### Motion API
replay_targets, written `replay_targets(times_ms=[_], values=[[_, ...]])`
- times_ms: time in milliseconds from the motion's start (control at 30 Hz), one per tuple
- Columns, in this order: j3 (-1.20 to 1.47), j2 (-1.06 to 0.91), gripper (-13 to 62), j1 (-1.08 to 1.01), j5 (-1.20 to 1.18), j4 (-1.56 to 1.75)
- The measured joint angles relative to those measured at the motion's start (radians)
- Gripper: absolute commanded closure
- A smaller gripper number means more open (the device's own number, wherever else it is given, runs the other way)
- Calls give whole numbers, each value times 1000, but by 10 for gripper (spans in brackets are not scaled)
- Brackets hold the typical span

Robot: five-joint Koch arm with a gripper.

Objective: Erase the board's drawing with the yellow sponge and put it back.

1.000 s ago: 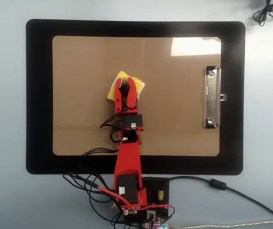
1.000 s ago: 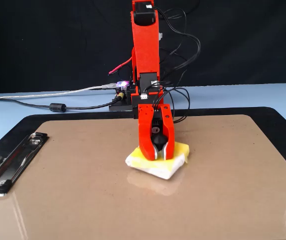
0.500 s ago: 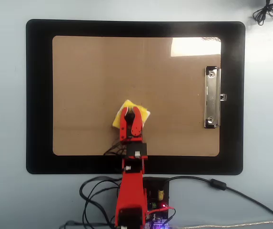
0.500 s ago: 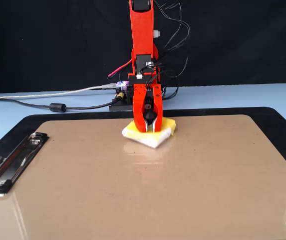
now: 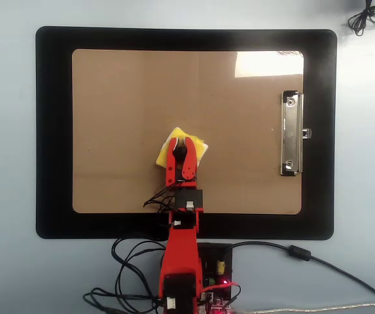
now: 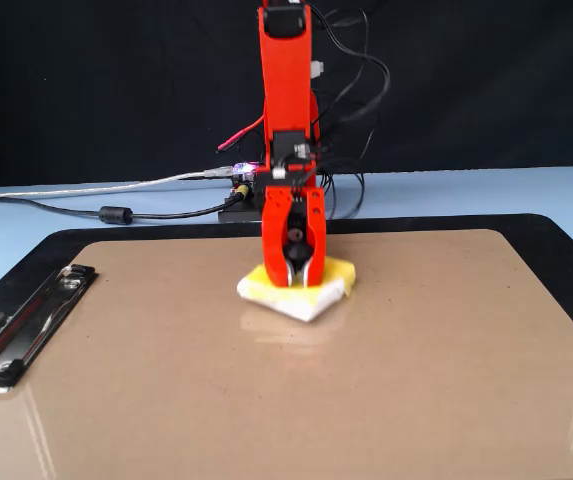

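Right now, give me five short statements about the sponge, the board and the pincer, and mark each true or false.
1. The pincer is shut on the sponge. True.
2. The sponge lies on the black mat beside the board. False: it sits on the board, in the half nearer the arm's base in the overhead view.
3. The clip is at the board's right edge in the overhead view. True.
4. A black drawing is plainly visible on the board. False: no drawing shows on the bare surface in either view.
5. The sponge touches the clip. False: they are well apart.
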State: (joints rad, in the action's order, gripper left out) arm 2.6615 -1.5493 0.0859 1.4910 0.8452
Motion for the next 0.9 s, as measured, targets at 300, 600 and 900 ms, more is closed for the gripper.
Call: replay_targets(times_ms=[300, 600, 900], values=[[-35, -313, 576, 380, 14, -347], [-153, -201, 576, 807, 170, -359], [-204, -112, 516, 885, 183, -360]])
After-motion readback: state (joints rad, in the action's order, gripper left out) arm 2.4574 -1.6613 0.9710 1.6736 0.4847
